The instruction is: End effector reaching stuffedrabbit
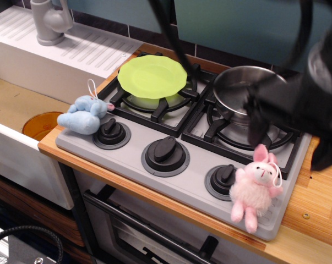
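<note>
The pink stuffedrabbit (pixel 256 186) lies at the front right corner of the grey toy stove (pixel 171 181), next to the right knob, with its white face up and legs hanging toward the front edge. The end effector (pixel 291 148) is a large black, motion-blurred shape just behind and above the rabbit, covering the right side of the steel pot (pixel 237 91). Its two dark fingers (pixel 257 127) stand wide apart and hold nothing. The left finger ends just above the rabbit's ears without touching them. Black cables run up out of the frame.
A green plate (pixel 152 76) sits on the back left burner. A light blue plush toy (pixel 84 114) lies by the left knob (pixel 111 132). An orange bowl (pixel 38 124) sits in the sink at left, below a grey faucet (pixel 47 22). The wooden counter (pixel 320 203) runs along the right.
</note>
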